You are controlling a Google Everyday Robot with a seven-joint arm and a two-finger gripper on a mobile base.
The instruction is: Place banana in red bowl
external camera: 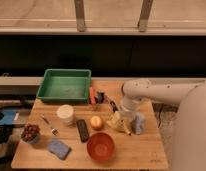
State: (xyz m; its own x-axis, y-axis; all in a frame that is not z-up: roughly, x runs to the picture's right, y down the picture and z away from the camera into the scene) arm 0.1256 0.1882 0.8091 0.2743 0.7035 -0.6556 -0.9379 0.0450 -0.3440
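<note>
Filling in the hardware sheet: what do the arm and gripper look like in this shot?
The arm is smooth, off-white and tubular, with a bulbous rounded joint housing; a broad pale shell fills the right edge. Small dark dots show along the arm, and a dark cable hangs below it. The gripper, darker than the arm, is low down, right by the banana.
</note>
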